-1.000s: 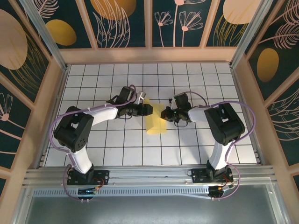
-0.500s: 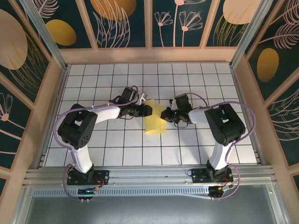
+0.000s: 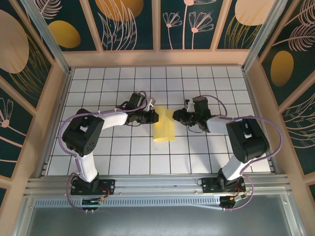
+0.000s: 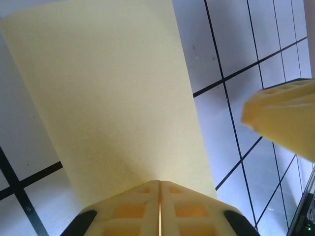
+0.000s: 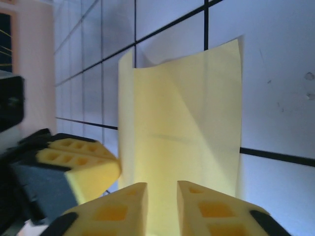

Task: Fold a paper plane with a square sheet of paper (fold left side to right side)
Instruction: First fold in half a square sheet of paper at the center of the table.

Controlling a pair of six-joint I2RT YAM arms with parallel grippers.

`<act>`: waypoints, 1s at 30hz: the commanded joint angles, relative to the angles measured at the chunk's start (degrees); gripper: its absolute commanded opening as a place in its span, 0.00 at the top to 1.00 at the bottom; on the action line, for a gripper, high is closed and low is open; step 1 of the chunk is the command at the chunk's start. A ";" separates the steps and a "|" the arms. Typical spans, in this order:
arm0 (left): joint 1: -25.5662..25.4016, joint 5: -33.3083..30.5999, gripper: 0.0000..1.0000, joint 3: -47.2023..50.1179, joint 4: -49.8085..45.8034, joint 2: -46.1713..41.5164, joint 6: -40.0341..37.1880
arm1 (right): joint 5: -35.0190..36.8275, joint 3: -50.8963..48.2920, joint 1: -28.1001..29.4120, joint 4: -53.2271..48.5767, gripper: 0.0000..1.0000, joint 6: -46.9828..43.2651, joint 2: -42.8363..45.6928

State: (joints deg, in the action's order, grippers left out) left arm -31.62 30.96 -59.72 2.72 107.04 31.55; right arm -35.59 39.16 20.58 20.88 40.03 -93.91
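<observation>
Paper (image 3: 164,127): folded pale-yellow strip on the tiles.
Left gripper (image 4: 159,191): clenched on the paper's edge.
Right gripper (image 5: 162,196): jaws parted, released.

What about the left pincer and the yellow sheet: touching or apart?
Touching. The left wrist view shows the left pincer closed, with the yellow sheet running straight into its shut fingertips.

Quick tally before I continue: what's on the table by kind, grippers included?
Paper: 1
Grippers: 2, left gripper and right gripper
Total: 3
</observation>
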 commanded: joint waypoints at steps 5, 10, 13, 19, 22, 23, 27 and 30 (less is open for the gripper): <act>-0.55 -0.82 0.94 -1.53 -0.87 0.75 -0.01 | -11.25 -4.55 0.52 16.75 0.58 7.95 -1.17; -0.64 -0.87 0.94 -1.53 -1.05 0.68 -0.13 | -10.41 -3.79 2.70 18.06 0.57 8.93 -4.94; -0.63 -0.91 0.94 -1.55 -1.29 0.65 -0.32 | -10.21 -3.05 3.56 18.39 0.58 9.41 -7.18; -0.64 -1.06 0.94 -1.71 -1.49 0.53 -0.39 | -9.63 -1.83 4.14 18.00 0.67 8.99 -8.64; -0.64 -1.07 0.93 -1.80 -1.49 0.53 -0.32 | -9.66 -1.37 4.21 17.52 0.71 8.72 -8.97; -0.64 -1.03 0.93 -1.80 -1.49 0.44 -0.35 | -9.80 -1.21 4.29 17.61 0.72 8.67 -9.08; -0.64 -0.99 0.93 -1.89 -1.58 0.18 -0.35 | -10.07 -0.77 4.56 17.76 0.75 8.82 -9.50; -0.64 -1.00 0.93 -1.80 -1.58 0.09 -0.42 | -10.13 -0.33 4.67 17.66 0.79 8.94 -9.73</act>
State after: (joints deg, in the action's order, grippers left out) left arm -31.94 29.91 -60.20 2.33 107.04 31.55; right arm -45.08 37.45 24.64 37.28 48.86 -102.52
